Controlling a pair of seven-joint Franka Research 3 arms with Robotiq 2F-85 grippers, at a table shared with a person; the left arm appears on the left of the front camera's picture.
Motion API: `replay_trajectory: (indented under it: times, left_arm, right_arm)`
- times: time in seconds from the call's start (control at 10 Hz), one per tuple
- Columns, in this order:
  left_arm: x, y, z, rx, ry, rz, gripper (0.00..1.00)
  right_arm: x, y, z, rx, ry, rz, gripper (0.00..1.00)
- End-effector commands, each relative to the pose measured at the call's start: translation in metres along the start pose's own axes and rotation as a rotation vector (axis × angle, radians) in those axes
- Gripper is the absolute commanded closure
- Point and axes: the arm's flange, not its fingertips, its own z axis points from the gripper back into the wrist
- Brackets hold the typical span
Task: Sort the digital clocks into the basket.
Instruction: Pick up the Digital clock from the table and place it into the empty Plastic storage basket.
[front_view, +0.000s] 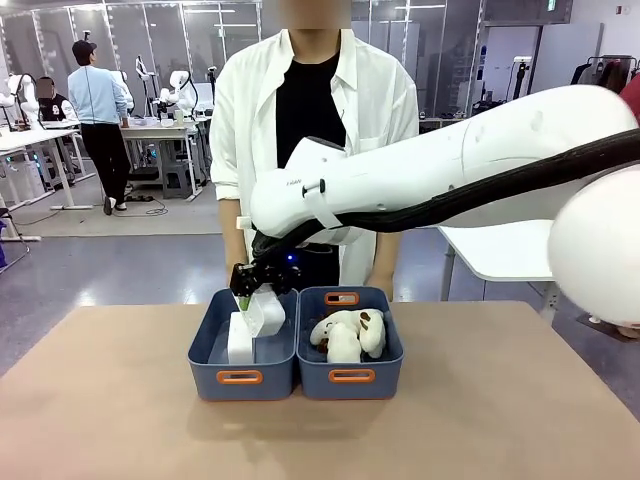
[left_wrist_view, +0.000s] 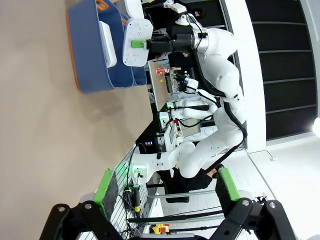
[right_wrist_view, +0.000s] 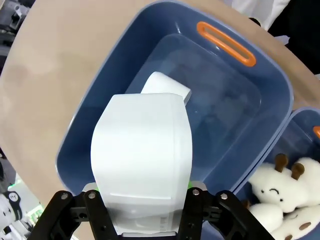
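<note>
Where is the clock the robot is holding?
In the front view, the clock hangs in the right gripper over the left blue bin, above another clock already inside.

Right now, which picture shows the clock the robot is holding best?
The right wrist view: the held clock looms large between that gripper's fingers, above the left basket. The front view shows it small; the left wrist view shows it far off.

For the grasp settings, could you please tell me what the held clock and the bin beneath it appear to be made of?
The white rounded-rectangular digital clock in the right gripper looks like smooth matte hard plastic, with crisp moulded edges. The blue rectangular basket looks like moulded plastic, its floor faintly glossy.
</note>
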Motion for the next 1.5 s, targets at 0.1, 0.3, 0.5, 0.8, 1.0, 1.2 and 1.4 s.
replay_trajectory:
  times: [0.1,0.3,0.5,0.8,1.0,1.2,1.4]
  left_arm:
    - [-0.002,-0.003,0.001,0.007,0.010,-0.005,0.00]
    - [-0.002,-0.003,0.001,0.007,0.010,-0.005,0.00]
    - [-0.002,-0.003,0.001,0.007,0.010,-0.005,0.00]
    - [-0.002,-0.003,0.001,0.007,0.010,-0.005,0.00]
    - [-0.002,-0.003,0.001,0.007,0.010,-0.005,0.00]
    - [-0.002,-0.003,0.001,0.007,0.010,-0.005,0.00]
    - [-0.002,-0.003,0.001,0.007,0.010,-0.005,0.00]
  right_arm:
    - [0.004,-0.007,0.000,-0.061,-0.045,-0.114,0.48]
    - [0.004,-0.007,-0.011,-0.064,-0.016,-0.154,0.48]
    - [0.003,-0.016,-0.020,-0.078,0.005,-0.195,0.48]
    - [0.002,-0.023,-0.032,-0.080,0.019,-0.219,0.48]
    - [0.000,-0.027,-0.031,-0.085,0.021,-0.221,0.48]
    - [-0.001,-0.026,-0.032,-0.082,0.025,-0.218,0.17]
    - [-0.003,-0.028,-0.033,-0.079,0.024,-0.217,0.00]
